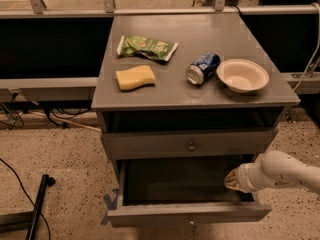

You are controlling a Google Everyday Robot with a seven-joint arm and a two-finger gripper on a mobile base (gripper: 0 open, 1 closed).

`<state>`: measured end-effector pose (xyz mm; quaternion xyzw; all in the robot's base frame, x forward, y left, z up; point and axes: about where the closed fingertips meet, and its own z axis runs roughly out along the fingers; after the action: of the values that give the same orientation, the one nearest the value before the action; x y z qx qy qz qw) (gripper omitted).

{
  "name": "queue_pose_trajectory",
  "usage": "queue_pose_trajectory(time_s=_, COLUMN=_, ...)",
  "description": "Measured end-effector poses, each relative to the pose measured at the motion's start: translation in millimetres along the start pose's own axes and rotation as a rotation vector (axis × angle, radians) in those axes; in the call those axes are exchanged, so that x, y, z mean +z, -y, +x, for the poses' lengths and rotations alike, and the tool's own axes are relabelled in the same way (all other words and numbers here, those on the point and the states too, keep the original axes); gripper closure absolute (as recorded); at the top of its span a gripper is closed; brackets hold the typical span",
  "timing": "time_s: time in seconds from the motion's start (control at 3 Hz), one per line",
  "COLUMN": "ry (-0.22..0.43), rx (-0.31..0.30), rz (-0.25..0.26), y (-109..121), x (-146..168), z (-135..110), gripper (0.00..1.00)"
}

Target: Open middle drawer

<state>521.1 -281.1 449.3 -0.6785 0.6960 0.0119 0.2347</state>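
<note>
Gripper (233, 180), at the tip of the white arm (285, 170), is seen low on the right of the cabinet (200, 91), at the right side wall of the middle drawer (150, 215) and just behind its front panel; it is pressed together. The middle drawer is found pulled well out beneath the closed upper drawer (150, 145), with its dark interior exposed, so the opening is judged largely done. Stiff sheet metal is suggested: fairly heavy, not fragile, with smooth painted faces that may be slippery. Hold is best taken at the small round knob (190, 223) in the centre of the front, or behind the front panel's top edge, and a straight outward pull is advised so that the drawer is not skewed.
</note>
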Motion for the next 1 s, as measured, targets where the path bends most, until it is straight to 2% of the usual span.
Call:
queue_pose_trajectory(time_s=0.33, ry=-0.027, rx=0.044, rz=-0.041, y=1, x=25, z=22, gripper=1.0)
queue_pose_trajectory(time_s=0.67, ry=-0.052, rx=0.077, rz=-0.093, y=-9, x=47, z=41, gripper=1.0)
queue_pose_trajectory(time_s=1.0, ry=-0.058, rx=0.106, rz=-0.146, y=-29, x=56, z=56, gripper=1.0)
